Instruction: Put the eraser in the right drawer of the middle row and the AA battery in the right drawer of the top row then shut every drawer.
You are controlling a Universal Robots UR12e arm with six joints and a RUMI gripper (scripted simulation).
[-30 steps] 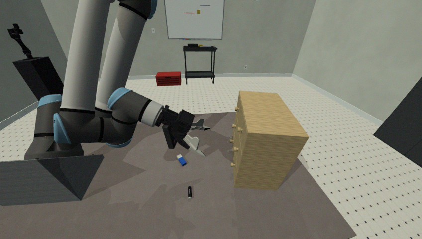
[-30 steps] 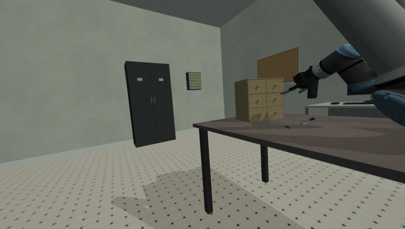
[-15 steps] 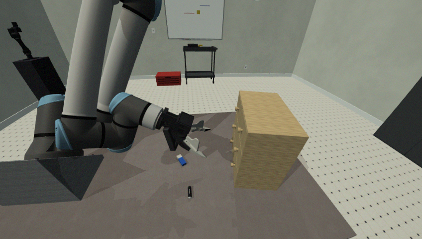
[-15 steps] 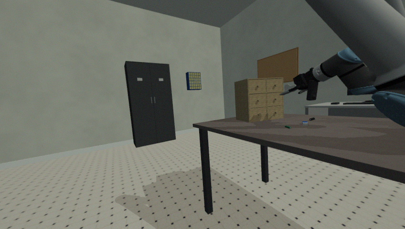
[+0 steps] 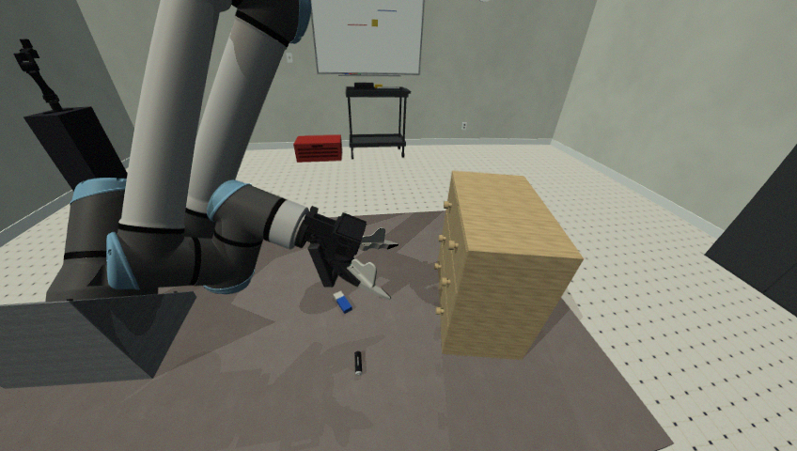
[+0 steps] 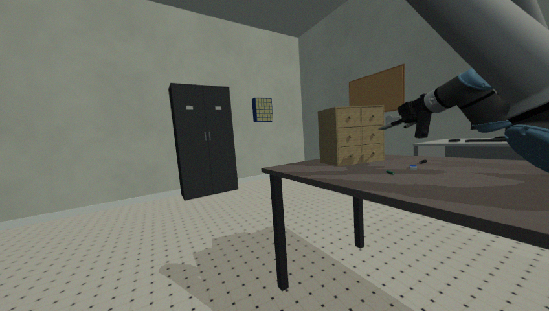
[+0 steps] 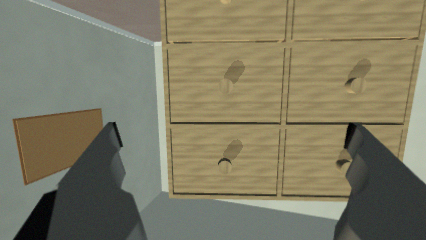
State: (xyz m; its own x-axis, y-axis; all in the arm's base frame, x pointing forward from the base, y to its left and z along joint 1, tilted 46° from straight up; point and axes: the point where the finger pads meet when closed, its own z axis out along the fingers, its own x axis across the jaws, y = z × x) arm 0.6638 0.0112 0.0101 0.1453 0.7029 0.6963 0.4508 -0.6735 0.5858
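Six-drawer wooden chest [image 5: 486,302] [image 6: 327,137] [image 7: 225,110] upright and shut on table [image 5: 268,391] [image 6: 462,186] [image 7: 120,15]; two-jaw gripper [image 5: 393,271] [image 6: 392,127] [image 7: 229,124] spread wide before it, nothing held.
Middle-right knob [image 5: 445,281] [image 6: 372,135] [image 7: 226,86] probably best gripped squarely and drawn gently, given no stops; blue-and-white eraser [image 5: 342,303] [image 6: 413,166] is seen on table, likely light, slightly yielding, best pinched across its long sides; black cylinder [image 5: 357,363] [image 6: 423,161], probably the AA battery, likely stiff, slick and prone to roll, best taken mid-length across its sides. Bottom row is cut off in wrist view; small green cylinder [image 6: 390,172] is seen only in exterior view, too small to identify; drawer interiors are hidden.

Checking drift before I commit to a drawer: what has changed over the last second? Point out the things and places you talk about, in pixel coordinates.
The tool [image 5: 394,272] [image 6: 392,127] [image 7: 229,124] moved slightly toward the chest [image 5: 511,302] [image 6: 327,135] [image 7: 225,105] and down. Nothing was grasped or released. The chest, its shut drawers, the eraser [image 5: 343,303] [image 6: 413,166] and the black cylinder [image 5: 357,363] [image 6: 423,161] stayed put.
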